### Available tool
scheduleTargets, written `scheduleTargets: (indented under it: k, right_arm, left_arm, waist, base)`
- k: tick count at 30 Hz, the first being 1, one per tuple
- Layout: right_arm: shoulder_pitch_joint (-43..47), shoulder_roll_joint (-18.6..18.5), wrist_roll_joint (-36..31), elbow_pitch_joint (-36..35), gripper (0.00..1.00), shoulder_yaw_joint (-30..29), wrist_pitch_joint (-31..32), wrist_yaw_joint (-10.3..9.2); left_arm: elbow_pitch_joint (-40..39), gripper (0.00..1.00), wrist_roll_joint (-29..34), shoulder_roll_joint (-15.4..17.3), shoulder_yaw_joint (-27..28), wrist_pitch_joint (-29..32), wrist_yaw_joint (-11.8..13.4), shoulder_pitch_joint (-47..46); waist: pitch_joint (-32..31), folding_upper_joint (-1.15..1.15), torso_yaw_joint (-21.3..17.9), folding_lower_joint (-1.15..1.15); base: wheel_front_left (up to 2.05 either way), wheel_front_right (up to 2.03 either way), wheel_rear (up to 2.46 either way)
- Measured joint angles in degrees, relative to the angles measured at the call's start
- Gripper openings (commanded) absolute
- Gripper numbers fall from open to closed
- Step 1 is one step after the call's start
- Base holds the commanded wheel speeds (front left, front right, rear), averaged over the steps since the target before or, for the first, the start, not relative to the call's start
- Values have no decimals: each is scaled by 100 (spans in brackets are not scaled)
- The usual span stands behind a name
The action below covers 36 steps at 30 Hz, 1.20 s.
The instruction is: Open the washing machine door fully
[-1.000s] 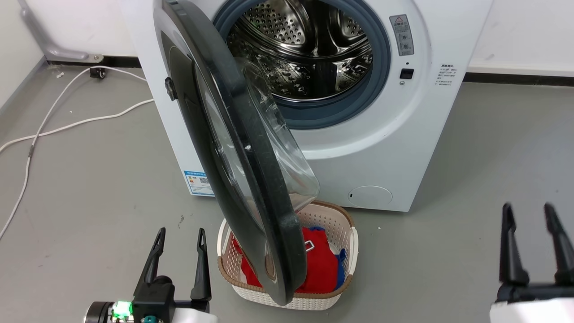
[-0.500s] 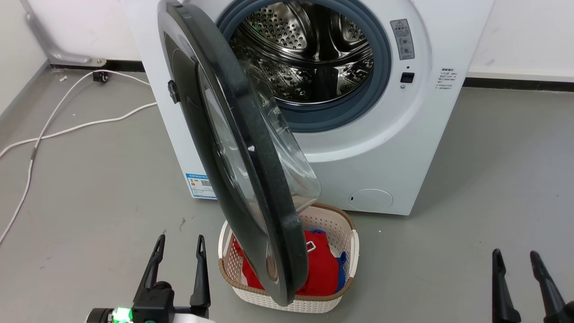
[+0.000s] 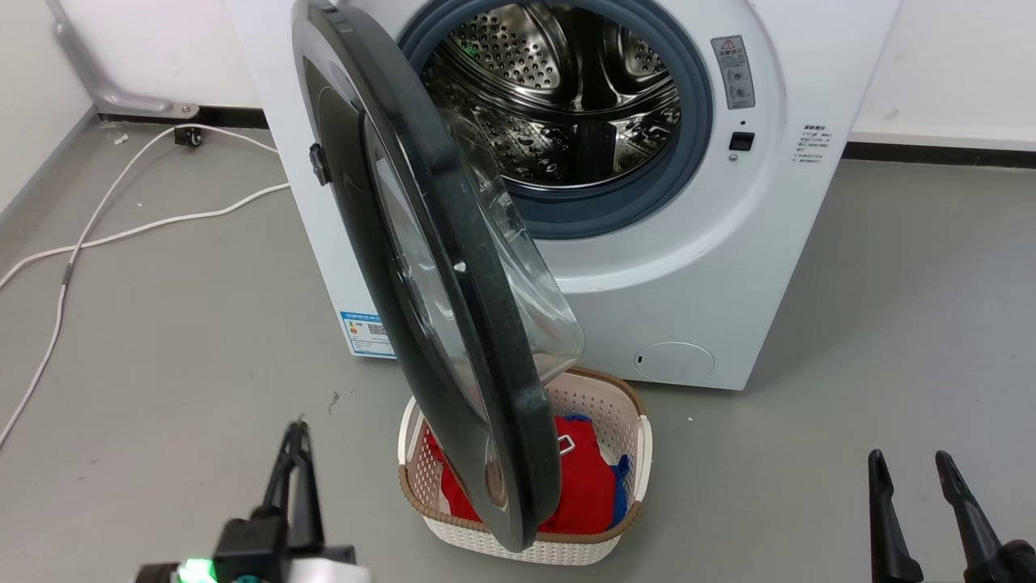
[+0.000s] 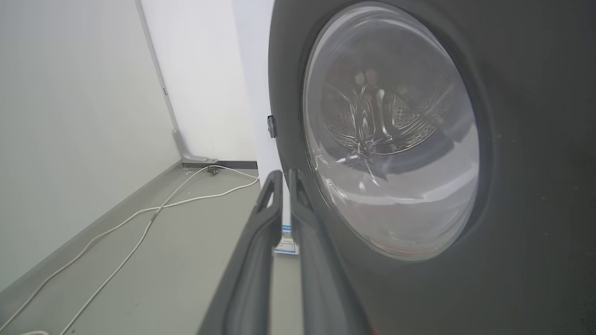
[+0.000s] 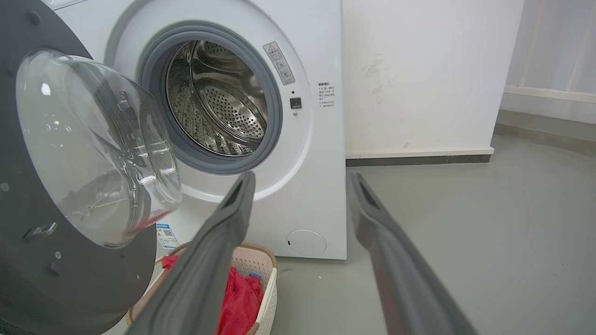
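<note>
Near, the left gripper (image 4: 285, 179) has its fingers almost pressed together, holding nothing; the right gripper (image 3: 908, 457) has its fingers spread. The cream perforated plastic laundry basket (image 3: 642, 453) holds red cloth (image 3: 583, 478) and some blue cloth (image 3: 619, 470), partly hidden by the half-open round black washing machine door (image 3: 453, 267). Behind stands the white washing machine (image 3: 728, 267).

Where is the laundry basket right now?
Head view, bottom centre: the laundry basket sits on the floor before the washing machine, under the lower edge of its open door.
</note>
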Motion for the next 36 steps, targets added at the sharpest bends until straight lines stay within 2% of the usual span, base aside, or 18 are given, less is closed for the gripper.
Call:
scheduleTargets:
  k: [9,12,16,21,26,31,36]
  right_arm:
    - [-16,0,-27,-33,100,32,0,0]
    - [-29,0,-29,-54,100,43,0,1]
    - [-29,0,-53,-70,100,75,0,0]
    - [-30,0,-71,-71,100,141,0,0]
    - [-84,1,-165,-91,100,215,0,1]
    - [-101,1,-166,-75,100,267,0,1]
    - [-140,1,-165,-63,100,314,0,1]
  left_arm:
    - [-924,0,169,246,225,0,89,-369]
    - [-1517,0,321,319,141,0,141,-556]
    - [-1923,0,419,410,-8,-1,134,-749]
    - [-2362,0,541,517,-346,-1,23,-1102]
    - [-2608,0,587,577,-793,-2,-200,-1444]
    - [-2630,0,614,489,-1343,-5,-423,-1654]
    - [-2496,0,564,413,-1697,-5,-517,-1692]
  waist:
    - [2,0,57,0]
    - [-4,0,73,0]
    - [-1,0,75,0]
    - [17,0,63,0]
    - [46,0,33,1]
    - [71,0,-18,1]
    - [105,0,-87,1]
  base:
    - [0,0,0]
    - [0,0,0]
    - [0,0,0]
    - [0,0,0]
    - [0,0,0]
    - [0,0,0]
    - [0,0,0]
